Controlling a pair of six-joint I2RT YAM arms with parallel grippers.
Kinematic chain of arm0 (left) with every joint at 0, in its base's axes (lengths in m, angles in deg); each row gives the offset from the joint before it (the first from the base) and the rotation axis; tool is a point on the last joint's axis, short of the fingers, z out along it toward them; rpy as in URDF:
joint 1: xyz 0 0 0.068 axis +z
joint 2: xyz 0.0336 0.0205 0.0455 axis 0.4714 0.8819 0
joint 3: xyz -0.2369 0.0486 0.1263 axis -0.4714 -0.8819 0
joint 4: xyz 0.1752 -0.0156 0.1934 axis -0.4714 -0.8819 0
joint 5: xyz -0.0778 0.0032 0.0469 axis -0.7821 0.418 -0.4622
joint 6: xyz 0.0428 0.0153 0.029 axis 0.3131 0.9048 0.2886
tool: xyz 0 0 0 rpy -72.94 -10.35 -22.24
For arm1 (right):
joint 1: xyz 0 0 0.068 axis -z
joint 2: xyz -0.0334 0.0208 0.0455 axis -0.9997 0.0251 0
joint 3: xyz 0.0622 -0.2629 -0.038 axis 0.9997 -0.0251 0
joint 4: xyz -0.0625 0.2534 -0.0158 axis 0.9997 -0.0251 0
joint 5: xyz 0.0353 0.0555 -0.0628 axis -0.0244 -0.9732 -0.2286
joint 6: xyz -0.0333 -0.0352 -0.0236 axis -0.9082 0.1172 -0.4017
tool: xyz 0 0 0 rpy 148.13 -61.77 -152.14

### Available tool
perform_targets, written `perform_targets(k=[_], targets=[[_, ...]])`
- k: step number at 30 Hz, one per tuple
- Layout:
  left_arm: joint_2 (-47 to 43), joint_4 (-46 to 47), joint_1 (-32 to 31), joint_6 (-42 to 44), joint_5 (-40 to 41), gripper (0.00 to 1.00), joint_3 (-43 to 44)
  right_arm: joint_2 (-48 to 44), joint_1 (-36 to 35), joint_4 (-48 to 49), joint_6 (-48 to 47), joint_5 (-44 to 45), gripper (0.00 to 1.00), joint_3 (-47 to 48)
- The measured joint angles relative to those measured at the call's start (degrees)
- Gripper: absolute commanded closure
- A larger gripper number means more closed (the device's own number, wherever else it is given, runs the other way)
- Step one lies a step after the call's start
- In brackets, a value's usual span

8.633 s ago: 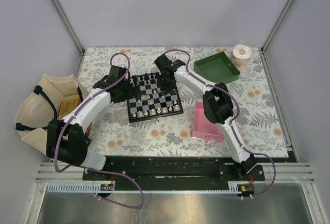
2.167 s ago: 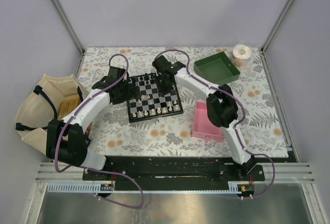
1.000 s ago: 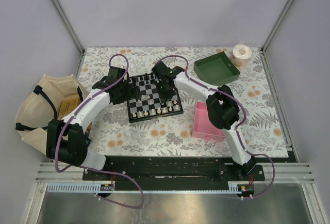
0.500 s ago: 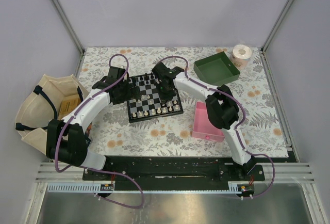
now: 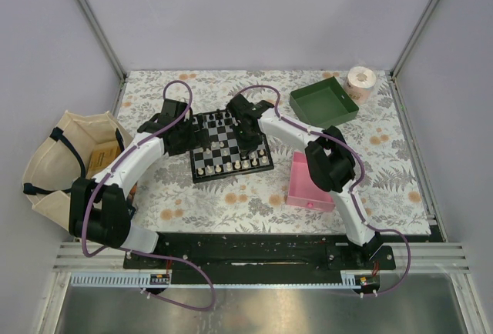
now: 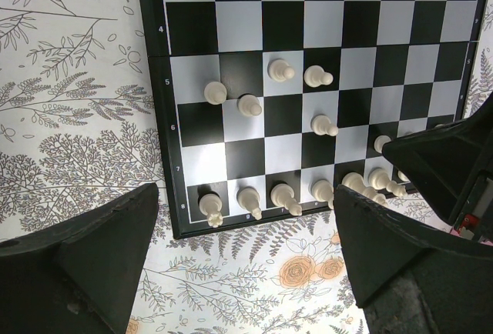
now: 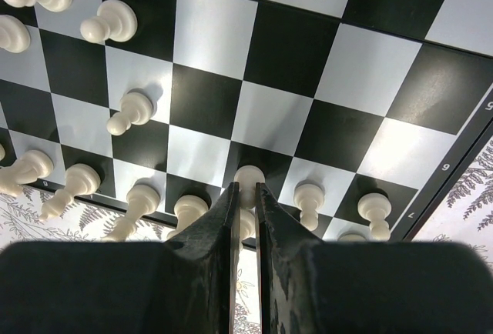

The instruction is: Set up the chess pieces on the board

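Your right gripper (image 7: 246,190) pinches a white piece (image 7: 249,174) at lower centre; your left gripper (image 6: 245,205) gapes wide above the board (image 6: 339,11).

One chessboard (image 5: 229,148). Two trays: pink tray (image 5: 308,189), green tray (image 5: 323,103). One paper roll (image 5: 360,80). One cloth bag (image 5: 54,166). Two robot arms (image 5: 142,153). At least twelve cream-white pieces (image 6: 249,105); black pieces (image 5: 208,123) too small to count.
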Motion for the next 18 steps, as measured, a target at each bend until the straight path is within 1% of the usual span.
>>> perform_targets(k=[6,8,12,18], targets=[[0.0,0.0,0.0,0.0,-0.1,0.01,0.0,0.0,0.0,0.4,0.0,0.0,0.81,0.0],[0.0,0.0,0.0,0.0,-0.1,0.01,0.0,0.0,0.0,0.4,0.0,0.0,0.78,0.0],[0.0,0.0,0.0,0.0,-0.2,0.01,0.0,0.0,0.0,0.5,0.0,0.0,0.70,0.0],[0.0,0.2,0.0,0.0,-0.2,0.01,0.0,0.0,0.0,1.2,0.0,0.0,0.66,0.0]])
